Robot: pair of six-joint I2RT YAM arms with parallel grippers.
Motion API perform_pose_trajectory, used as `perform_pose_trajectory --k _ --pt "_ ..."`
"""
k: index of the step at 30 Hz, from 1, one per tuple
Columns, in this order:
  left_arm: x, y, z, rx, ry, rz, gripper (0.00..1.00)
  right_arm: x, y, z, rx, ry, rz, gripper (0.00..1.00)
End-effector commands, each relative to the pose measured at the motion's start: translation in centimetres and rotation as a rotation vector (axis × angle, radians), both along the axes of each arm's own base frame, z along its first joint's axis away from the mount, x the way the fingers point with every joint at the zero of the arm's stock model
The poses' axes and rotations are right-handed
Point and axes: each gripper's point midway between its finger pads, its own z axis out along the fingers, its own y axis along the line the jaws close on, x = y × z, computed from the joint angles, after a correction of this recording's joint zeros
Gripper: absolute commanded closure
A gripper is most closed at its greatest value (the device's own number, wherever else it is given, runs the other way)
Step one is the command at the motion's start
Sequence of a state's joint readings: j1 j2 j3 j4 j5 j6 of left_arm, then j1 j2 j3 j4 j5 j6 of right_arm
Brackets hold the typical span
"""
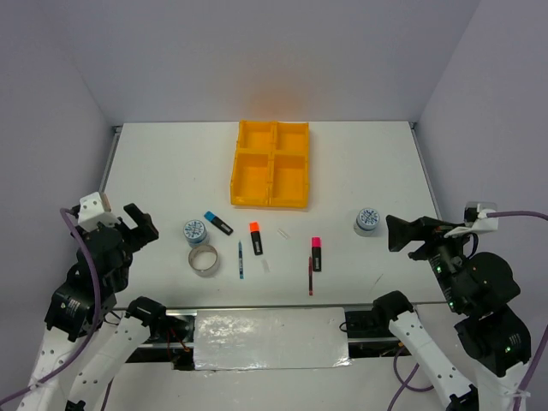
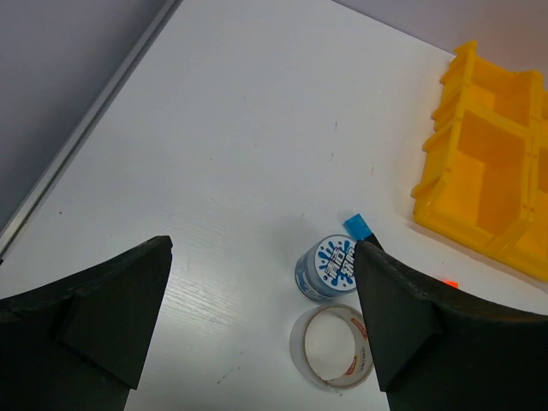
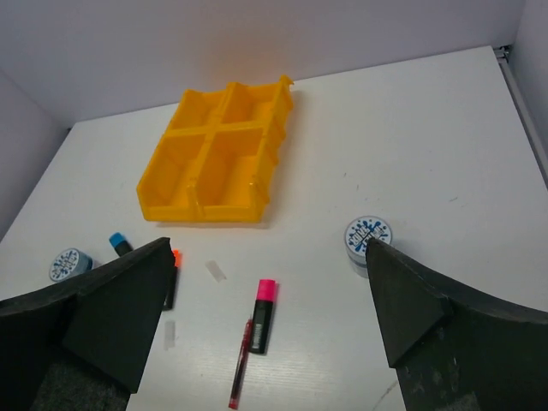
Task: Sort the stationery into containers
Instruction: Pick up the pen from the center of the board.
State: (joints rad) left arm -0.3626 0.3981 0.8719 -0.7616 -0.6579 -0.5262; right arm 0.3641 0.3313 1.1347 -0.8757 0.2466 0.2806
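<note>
The left hand [image 1: 139, 227] hangs over the desk's [image 1: 171, 163] left edge with its jaws spread wide and nothing between them. The right hand [image 1: 401, 235] does the same at the right edge.

Nearest the left hand stands a blue-white roll [image 2: 328, 267]. The grey tape ring [image 2: 332, 347] lies just beside it towards the near edge, and the blue-capped highlighter [image 1: 218, 223] just beyond. Closing on any one of these risks nudging its neighbours, since they crowd together.

Further along lie the teal pen [image 1: 241, 259] and the orange-capped highlighter [image 1: 256, 238], then the pink-capped highlighter [image 1: 315, 253] with the dark red pen [image 1: 310, 278] close against it. Both pens are thin and lie flat, so fingers may slide over them or drag the highlighter along.

The second roll [image 3: 368, 235] stands alone near the right hand and looks the easiest pick, though a glancing touch could tip it.

The yellow-orange tray [image 1: 270, 199] sits towards the far edge with all four compartments empty. It looks light, so a low approach could shove it.
</note>
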Motion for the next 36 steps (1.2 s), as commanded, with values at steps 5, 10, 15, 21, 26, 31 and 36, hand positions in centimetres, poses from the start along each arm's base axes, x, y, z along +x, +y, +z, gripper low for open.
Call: perform_pose_trajectory --k 5,10,15,21,26,31,36 --pt "1.2 -1.2 0.5 -0.013 -0.016 -0.049 0.01 -0.3 2.4 0.9 0.087 -0.106 0.127 0.0" --pt "1.6 -1.7 0.2 -0.006 -0.004 -0.074 0.01 0.9 6.5 0.1 0.115 -0.077 0.309 0.0" --pt "1.6 -1.6 0.3 -0.003 -0.009 -0.073 0.01 5.5 8.1 -5.9 0.101 0.238 0.263 0.0" --pt "1.8 -2.1 0.2 -0.001 -0.006 -0.095 0.01 7.3 11.8 -15.3 -0.006 0.54 0.298 0.01" --pt "2.1 -2.4 -0.1 0.005 0.014 -0.108 0.01 6.8 15.0 -20.4 -0.061 0.655 0.285 0.05" --pt "2.2 -2.6 -0.3 0.006 0.018 -0.121 0.01 5.0 17.2 -25.7 -0.14 0.768 0.238 0.07" --pt "2.3 -3.1 -0.3 0.005 0.017 -0.146 0.01 4.1 18.1 -28.4 -0.169 0.825 0.184 0.16"
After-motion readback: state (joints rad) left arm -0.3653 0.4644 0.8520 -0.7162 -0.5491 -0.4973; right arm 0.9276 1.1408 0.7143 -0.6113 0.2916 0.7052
